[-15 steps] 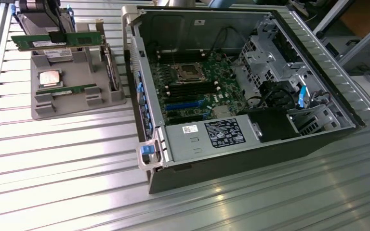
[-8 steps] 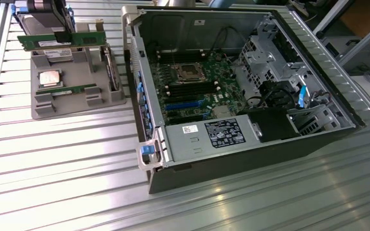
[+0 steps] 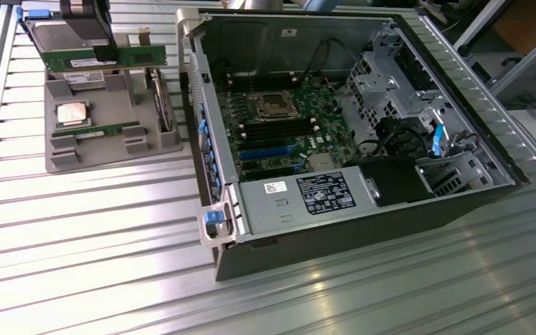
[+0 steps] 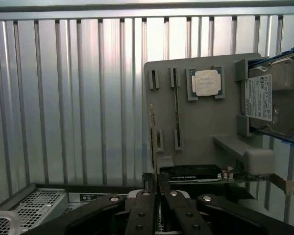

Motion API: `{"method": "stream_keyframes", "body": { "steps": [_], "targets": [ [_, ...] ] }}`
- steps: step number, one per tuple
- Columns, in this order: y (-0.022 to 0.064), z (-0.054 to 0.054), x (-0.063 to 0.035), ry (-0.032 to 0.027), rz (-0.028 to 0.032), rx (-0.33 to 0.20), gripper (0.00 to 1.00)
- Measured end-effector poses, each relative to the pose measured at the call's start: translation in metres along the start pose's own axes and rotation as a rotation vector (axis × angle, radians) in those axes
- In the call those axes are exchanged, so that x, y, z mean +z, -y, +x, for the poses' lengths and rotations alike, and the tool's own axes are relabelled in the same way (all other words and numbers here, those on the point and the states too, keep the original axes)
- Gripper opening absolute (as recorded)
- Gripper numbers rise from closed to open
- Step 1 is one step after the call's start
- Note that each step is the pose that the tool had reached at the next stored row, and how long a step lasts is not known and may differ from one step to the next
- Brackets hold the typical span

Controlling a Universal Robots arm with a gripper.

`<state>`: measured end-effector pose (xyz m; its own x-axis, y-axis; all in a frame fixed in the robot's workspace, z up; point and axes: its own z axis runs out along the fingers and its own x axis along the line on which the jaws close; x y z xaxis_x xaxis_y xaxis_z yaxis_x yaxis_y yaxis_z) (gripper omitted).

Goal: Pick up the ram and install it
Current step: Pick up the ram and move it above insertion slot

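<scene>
The ram [image 3: 109, 58], a long green stick with a white sticker, hangs level above the far end of the grey holder tray [image 3: 109, 150]. My gripper [image 3: 107, 47] is shut on its middle from above. In the wrist view the ram [image 4: 153, 142] appears edge-on, running out from between my black fingers [image 4: 142, 215] with the gripper [image 4: 158, 196] closed on it. The open computer case [image 3: 491, 157] lies to the exterior view's right, its motherboard [image 3: 282, 136] exposed with dark memory slots beside the processor socket.
In the tray sit a square silver processor [image 3: 72, 112], a second green stick [image 3: 100, 130], a hard drive [image 3: 49, 31] and a bracketed card [image 4: 191, 172]. The case's side wall [image 3: 198, 132] stands between tray and motherboard. Ribbed metal table [image 3: 91, 230] surrounds everything.
</scene>
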<state>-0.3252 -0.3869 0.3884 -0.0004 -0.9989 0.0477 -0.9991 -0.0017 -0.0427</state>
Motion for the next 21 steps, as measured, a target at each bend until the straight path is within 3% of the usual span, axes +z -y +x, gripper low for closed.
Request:
{"method": "stream_keyframes", "body": {
  "steps": [21],
  "targets": [
    [0.0396,0.0,0.0017,0.0,0.0,0.0,0.13]
  ]
}}
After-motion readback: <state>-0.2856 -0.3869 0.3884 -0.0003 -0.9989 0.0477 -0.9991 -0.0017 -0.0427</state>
